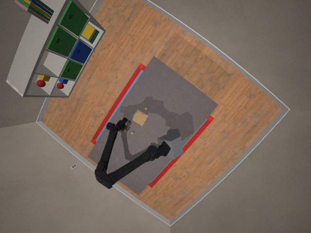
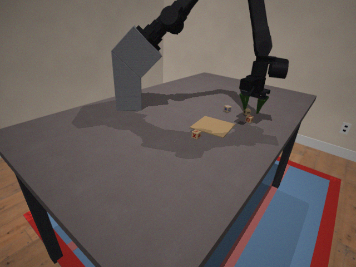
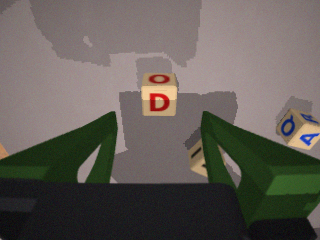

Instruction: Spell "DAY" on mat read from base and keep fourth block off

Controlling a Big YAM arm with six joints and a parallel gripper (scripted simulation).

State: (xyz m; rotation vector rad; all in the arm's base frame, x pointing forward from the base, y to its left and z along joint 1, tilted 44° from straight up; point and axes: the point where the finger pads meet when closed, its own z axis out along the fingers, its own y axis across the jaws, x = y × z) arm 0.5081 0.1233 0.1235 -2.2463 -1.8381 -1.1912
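Note:
The gripper (image 1: 127,125) (image 2: 251,111) (image 3: 159,114) is partly open and empty, pointing down above the table beside the mat. The D block (image 3: 159,107) (image 2: 249,119) lies off the mat, beyond the fingertips in the wrist view; its large face reads red D, a side shows red O. A block with dark marks (image 3: 198,158) (image 2: 247,111) is partly hidden behind the right finger. The block with blue A and Q (image 3: 298,129) (image 2: 227,108) (image 1: 132,133) sits farther right in the wrist view. The X block (image 2: 196,134) (image 1: 146,108) is beside the mat's edge. The tan mat (image 1: 140,117) (image 2: 212,126) lies flat.
The grey arm stand (image 1: 175,142) (image 2: 127,83) stands on the table (image 1: 181,87) (image 2: 129,186). The arm's shadow falls across the table and part of the mat. A shelf (image 1: 21,55) with bins stands off the table.

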